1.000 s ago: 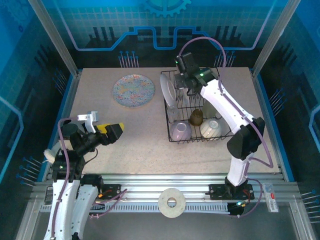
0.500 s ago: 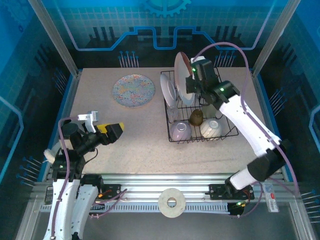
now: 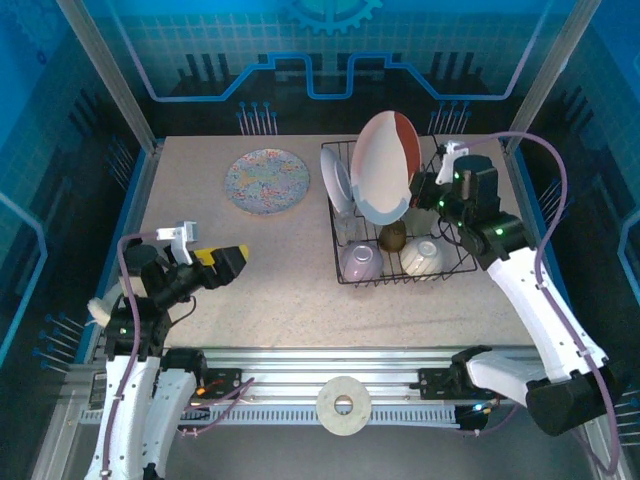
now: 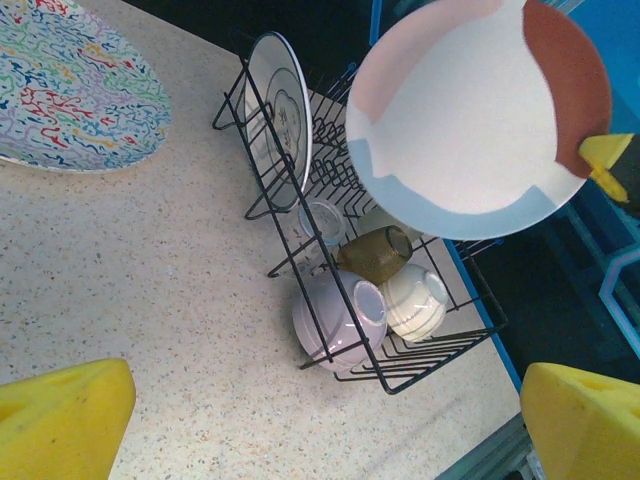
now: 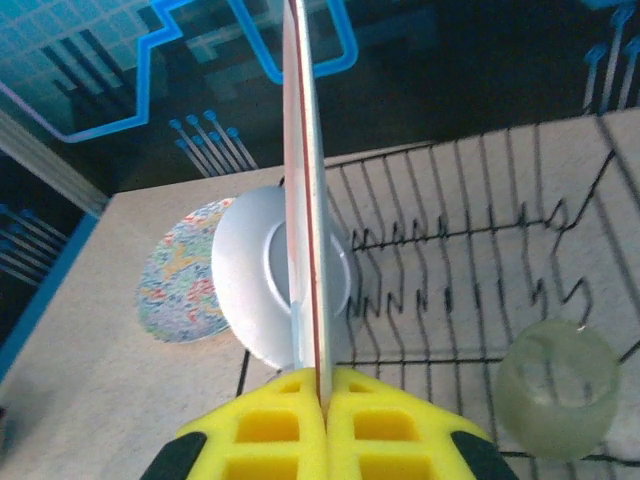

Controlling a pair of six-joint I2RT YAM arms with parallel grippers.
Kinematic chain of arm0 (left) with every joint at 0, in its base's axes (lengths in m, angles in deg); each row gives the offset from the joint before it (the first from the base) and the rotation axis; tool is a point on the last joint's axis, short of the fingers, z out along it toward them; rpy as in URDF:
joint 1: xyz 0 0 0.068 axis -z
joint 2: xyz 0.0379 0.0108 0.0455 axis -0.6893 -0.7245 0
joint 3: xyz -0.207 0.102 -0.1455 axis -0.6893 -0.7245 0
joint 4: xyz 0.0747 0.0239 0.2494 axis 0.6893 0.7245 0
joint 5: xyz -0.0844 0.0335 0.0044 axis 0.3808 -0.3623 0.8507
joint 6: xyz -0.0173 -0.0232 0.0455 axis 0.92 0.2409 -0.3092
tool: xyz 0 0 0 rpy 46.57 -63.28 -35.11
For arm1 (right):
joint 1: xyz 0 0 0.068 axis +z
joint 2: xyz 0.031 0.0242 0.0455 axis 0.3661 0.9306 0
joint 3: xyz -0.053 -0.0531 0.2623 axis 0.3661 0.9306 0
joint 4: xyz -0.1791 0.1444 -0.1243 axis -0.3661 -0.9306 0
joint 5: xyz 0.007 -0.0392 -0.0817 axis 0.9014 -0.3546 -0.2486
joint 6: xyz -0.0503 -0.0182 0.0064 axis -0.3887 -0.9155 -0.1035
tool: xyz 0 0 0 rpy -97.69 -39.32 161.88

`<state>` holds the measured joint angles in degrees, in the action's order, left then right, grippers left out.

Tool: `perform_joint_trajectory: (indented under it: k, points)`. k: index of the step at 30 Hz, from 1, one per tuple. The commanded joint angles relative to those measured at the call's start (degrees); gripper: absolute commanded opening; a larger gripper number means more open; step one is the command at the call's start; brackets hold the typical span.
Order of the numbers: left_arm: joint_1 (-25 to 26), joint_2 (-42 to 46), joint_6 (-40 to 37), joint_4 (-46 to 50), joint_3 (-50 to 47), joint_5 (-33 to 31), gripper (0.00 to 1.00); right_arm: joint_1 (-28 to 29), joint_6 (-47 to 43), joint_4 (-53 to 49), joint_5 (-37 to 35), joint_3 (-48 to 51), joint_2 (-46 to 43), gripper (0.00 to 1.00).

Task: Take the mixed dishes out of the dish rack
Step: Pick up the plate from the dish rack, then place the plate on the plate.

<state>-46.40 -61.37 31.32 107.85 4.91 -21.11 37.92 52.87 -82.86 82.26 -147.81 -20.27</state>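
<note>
The right pincer [image 5: 322, 395] pinches the red, white and blue round plate [image 3: 385, 165] by its rim. It holds it upright above the black wire dish rack [image 3: 335, 245], I'd say to clear the prongs. The left pincer [image 4: 328, 400] hangs spread wide over the speckled bench [image 3: 270, 290], carrying nothing. In the rack are one white plate [image 4: 280, 110], two pale bowls [image 4: 330, 315], one brown cup [image 4: 375, 252] and one clear glass [image 4: 322, 220]. One multicoloured squiggle-patterned plate [image 4: 70, 90] lies flat on the bench.

Open tabletop [image 3: 280, 270] lies left of the rack [image 3: 334, 235]; a floral plate [image 3: 266, 181] occupies the far left, and a raised plate [image 3: 385, 165] hangs over the rack's far half.
</note>
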Motion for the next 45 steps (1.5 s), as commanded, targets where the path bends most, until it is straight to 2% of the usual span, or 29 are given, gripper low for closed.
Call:
perform_joint_trajectory:
  k: [1,5,12,19,23,26,34,39,45]
  points:
    - [-0.16,-0.89,-1.38,0.42,-0.62,0.27,0.99,-4.35,7.95,13.59,16.14,4.46,-2.71,0.0]
    - [-0.37,-1.67,-1.26,0.23,-0.5,0.72,0.99,-7.85,13.9,21.11,28.43,7.43,-2.73,0.0]
    - [-1.04,-1.95,-0.43,-0.38,-0.66,1.63,0.99,-9.45,21.77,30.71,35.67,12.27,-3.22,0.0]
    - [-0.97,-3.15,3.39,-3.79,-1.13,7.82,0.99,-9.86,31.52,47.18,43.32,20.77,0.66,0.0]
    - [0.01,-3.31,8.9,-7.55,-2.3,9.48,0.99,-9.85,37.91,59.23,47.71,24.59,4.21,0.0]
    - [0.77,-3.42,17.94,-18.7,-7.57,10.58,0.99,-9.86,42.26,67.24,49.03,26.88,6.49,0.0]
    - [9.11,-9.06,21.75,-32.09,-12.78,4.2,0.99,-9.32,44.44,72.01,49.67,29.15,9.6,0.0]
    - [14.7,-14.63,24.19,-41.34,-14.43,-0.99,0.99,-8.46,44.66,70.5,49.7,29.17,12.05,0.0]
    - [18.9,-21.11,26.41,-51.17,-14.35,-7.19,0.97,-8.5,51.88,79.31,51.18,29.75,17.24,0.0]
